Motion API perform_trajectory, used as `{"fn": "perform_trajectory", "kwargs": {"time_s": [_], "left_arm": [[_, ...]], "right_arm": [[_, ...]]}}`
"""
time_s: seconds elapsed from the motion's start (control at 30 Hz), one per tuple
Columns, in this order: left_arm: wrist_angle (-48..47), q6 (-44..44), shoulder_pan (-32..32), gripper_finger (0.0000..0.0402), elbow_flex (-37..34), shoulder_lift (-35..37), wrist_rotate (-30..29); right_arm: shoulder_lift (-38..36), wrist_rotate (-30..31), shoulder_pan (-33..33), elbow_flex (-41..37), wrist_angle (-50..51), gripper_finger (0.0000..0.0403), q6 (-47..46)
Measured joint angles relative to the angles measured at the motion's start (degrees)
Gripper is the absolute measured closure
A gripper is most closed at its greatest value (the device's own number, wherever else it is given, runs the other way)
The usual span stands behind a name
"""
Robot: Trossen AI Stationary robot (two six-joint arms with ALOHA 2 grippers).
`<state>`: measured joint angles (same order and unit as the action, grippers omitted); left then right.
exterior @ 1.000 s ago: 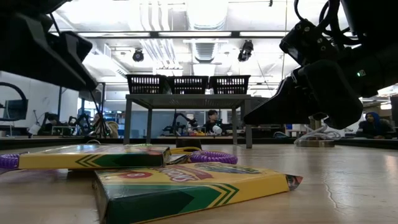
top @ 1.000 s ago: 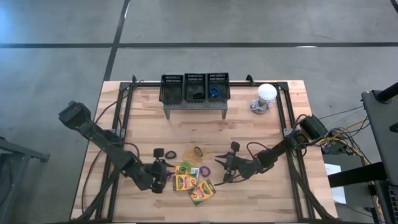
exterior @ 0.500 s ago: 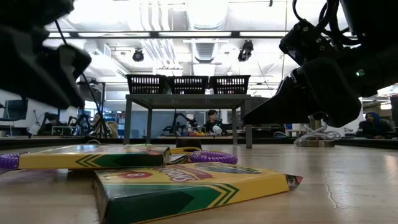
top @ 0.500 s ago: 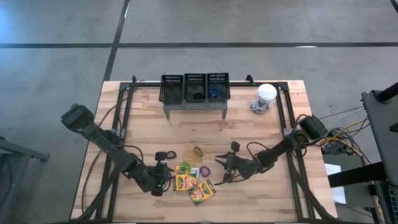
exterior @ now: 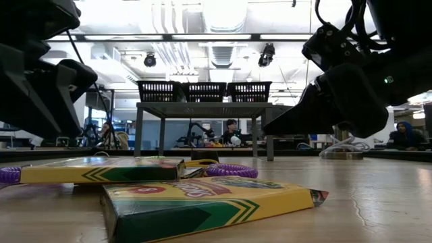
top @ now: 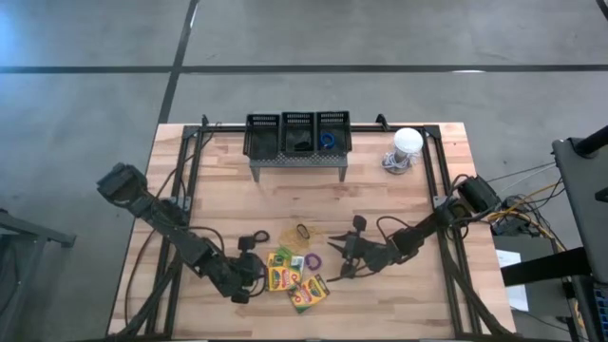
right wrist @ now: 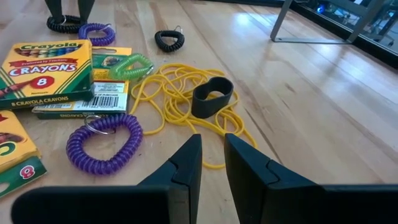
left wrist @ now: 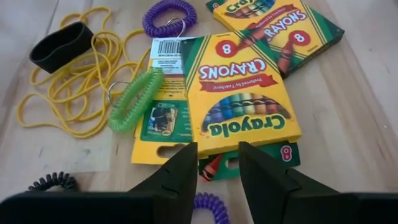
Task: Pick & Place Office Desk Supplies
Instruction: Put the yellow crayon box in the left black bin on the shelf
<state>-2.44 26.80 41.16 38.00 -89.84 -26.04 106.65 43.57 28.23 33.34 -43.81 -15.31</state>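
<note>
Crayon boxes (top: pixel 294 278) clustered front-centre on tabletop (top: pixel 380 199), between both grippers. Left gripper (left wrist: pixel 214 163) jaws parted, empty, over top box. Right gripper (right wrist: pixel 211 158) narrowly parted, empty, near yellow bands (right wrist: pixel 180 99). Three mesh bins (top: pixel 298 134) on grey stand (top: pixel 297 161). Wrist views: green coil (left wrist: pixel 134 99), black band (right wrist: pixel 211 96).

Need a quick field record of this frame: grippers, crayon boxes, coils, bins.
left gripper: open, empty, low over the near edge of the crayon boxes
right gripper: open a little, empty, near the yellow cord tangle
crayon boxes: overlapping pile on the table, none held
coils: purple coil and green coil on or beside the boxes
black band: on the yellow cord tangle
mesh bins: three in a row on the grey stand; blue item in the right bin
</note>
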Motion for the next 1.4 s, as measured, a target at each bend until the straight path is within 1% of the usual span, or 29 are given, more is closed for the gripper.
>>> {"fn": "perform_trajectory", "kwargs": {"time_s": [0.13,0.27,0.4,0.5,0.57,0.7,0.83,0.9,1.03,1.1,1.2,1.3,1.4], "left_arm": [[-0.2,-1.3,0.5,0.0284,0.4,0.0,0.0],[-0.3,-1.7,2.0,0.0285,2.3,0.0,-0.1],[-0.6,-4.2,2.9,0.0285,4.8,-1.1,-1.8],[-4.1,-3.9,2.9,0.0285,7.9,-3.8,-1.8],[-8.6,-2.8,3.0,0.0285,10.9,-6.0,-1.3],[-17.8,-0.1,3.2,0.0285,17.8,-10.9,-0.7],[-22.5,3.0,3.7,0.0285,22.8,-14.4,0.2],[-22.5,4.9,3.9,0.0285,23.7,-15.4,0.6],[-22.6,9.6,4.9,0.0285,23.3,-15.8,0.6],[-22.7,11.3,5.3,0.0285,22.5,-15.9,0.6],[-22.3,12.1,5.7,0.0285,21.3,-15.9,-0.1],[-20.2,12.2,5.7,0.0285,20.1,-15.9,-0.8],[-19.3,10.9,5.8,0.0285,19.7,-15.9,-1.0]], "right_arm": [[0.0,0.0,-0.2,0.0,0.0,0.0339,-0.1],[0.0,0.0,-0.2,0.0,-0.1,0.0339,-0.8],[0.1,-0.1,-0.7,0.0,-0.2,0.0339,-0.8],[0.3,-0.1,-1.6,0.1,-0.2,0.0339,-0.5],[0.7,-0.4,-2.2,0.3,-0.2,0.0339,-0.2],[2.2,-3.3,-3.3,1.6,-0.1,0.0339,4.0],[4.4,-7.2,-4.8,4.6,-0.3,0.0339,9.1],[5.8,-9.1,-5.4,6.5,-0.1,0.0339,10.4],[8.0,-14.8,-5.8,11.0,0.2,0.0339,12.9],[8.3,-15.7,-5.7,12.9,0.3,0.0334,14.0],[8.5,-16.1,-5.2,16.1,0.6,0.0315,15.1],[8.4,-20.5,-5.2,20.4,6.9,0.029,14.3],[7.9,-23.2,-5.2,26.7,21.5,0.0261,12.0]]}}
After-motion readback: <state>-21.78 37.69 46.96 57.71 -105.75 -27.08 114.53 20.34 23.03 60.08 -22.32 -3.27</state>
